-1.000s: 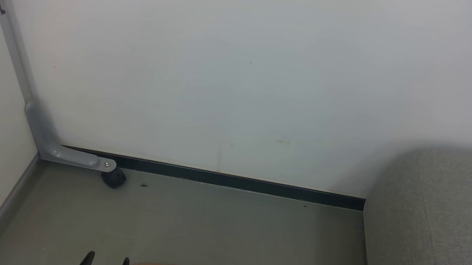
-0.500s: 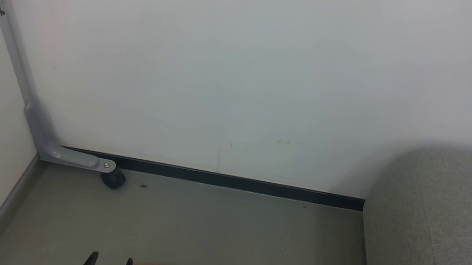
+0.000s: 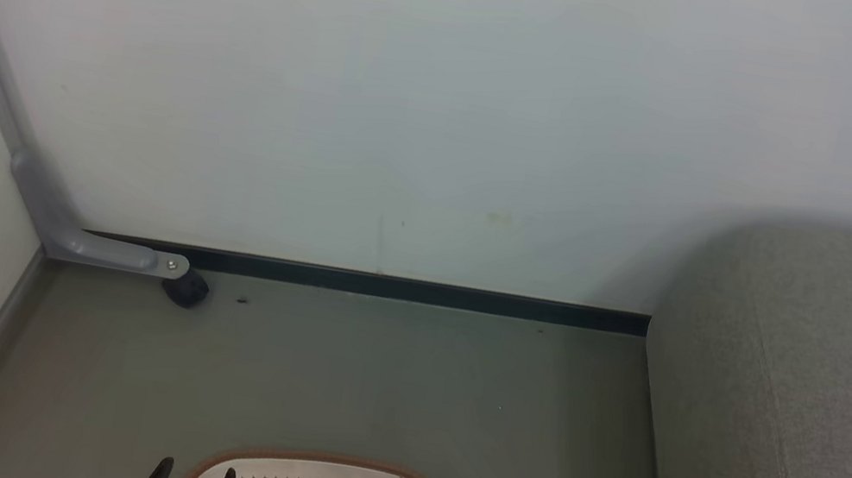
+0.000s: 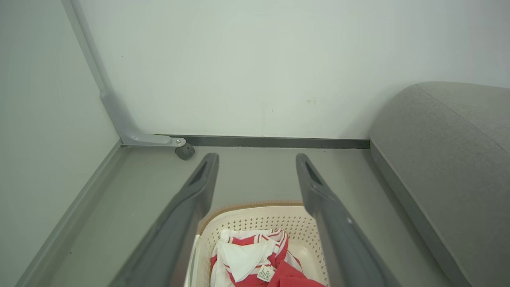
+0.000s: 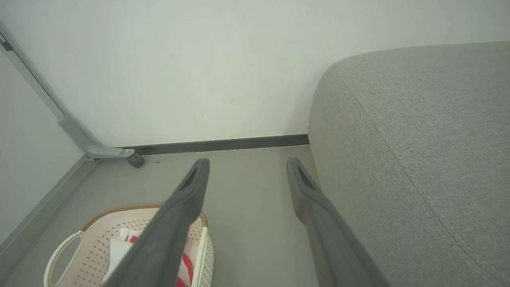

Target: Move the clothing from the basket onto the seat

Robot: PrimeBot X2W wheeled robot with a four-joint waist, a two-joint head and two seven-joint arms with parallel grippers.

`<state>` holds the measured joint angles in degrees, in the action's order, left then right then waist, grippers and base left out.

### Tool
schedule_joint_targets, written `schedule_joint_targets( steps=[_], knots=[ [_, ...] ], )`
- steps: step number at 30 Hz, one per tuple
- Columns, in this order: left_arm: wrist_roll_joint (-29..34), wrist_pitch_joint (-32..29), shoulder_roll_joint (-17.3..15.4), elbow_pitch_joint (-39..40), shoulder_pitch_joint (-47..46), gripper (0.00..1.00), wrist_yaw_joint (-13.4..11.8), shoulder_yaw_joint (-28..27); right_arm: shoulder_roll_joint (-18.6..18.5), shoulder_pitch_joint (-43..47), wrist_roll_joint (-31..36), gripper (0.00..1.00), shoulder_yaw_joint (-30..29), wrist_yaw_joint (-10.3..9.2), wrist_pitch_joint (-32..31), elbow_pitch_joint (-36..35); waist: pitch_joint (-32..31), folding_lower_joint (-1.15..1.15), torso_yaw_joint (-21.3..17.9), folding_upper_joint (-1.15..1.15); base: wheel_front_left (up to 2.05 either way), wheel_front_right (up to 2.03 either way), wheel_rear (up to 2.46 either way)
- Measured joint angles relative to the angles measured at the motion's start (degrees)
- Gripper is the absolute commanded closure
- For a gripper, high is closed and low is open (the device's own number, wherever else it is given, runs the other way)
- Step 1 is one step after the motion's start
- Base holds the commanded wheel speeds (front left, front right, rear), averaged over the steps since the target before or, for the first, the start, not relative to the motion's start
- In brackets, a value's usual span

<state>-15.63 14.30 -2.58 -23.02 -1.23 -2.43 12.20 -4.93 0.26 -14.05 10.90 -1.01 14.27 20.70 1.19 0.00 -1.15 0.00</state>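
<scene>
While your left gripper and right gripper both stand wide and empty, nothing lifted yet. Left one hangs over left side of cream-white perforated plastic basket with brown rim, looks lined up for first dip. Soft red-and-white fabric clothing lies bunched inside basket. Right one sits above plain grey floor, between basket and big grey-green upholstered seat, probably leaving drop zone free.

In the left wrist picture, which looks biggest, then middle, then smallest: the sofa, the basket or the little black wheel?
1. sofa
2. basket, partly cut off by the picture's edge
3. wheel
</scene>
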Motion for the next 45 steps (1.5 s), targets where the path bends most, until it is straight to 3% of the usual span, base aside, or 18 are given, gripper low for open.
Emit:
schedule_joint_targets(
  steps=[10, 22, 45],
  knots=[
    [1.9, 0.0, -1.27, -1.82, -1.14, 0.0, 2.01, 1.53, 0.54, 0.64, -2.15, 0.0, -3.54, -2.04, 0.0, 0.42, 6.23, 0.01, -2.41, 0.0, 0.0, 0.0, 0.0],
    [4.04, -0.68, -3.39, -9.4, -9.92, 0.0, 4.53, 3.63, 0.76, -1.86, -1.44, 0.0, -2.75, -2.1, 0.0, -1.6, 16.02, 0.01, -6.28, 0.0, 0.0, 0.0, 0.0],
    [4.16, -16.64, -5.59, -25.63, -31.78, 0.0, 9.07, 5.82, 1.67, -10.51, 0.0, 0.0, -0.56, -2.74, 0.01, -6.92, 35.91, 0.01, -10.04, 0.01, 0.0, 0.0, 0.0]
  ],
)
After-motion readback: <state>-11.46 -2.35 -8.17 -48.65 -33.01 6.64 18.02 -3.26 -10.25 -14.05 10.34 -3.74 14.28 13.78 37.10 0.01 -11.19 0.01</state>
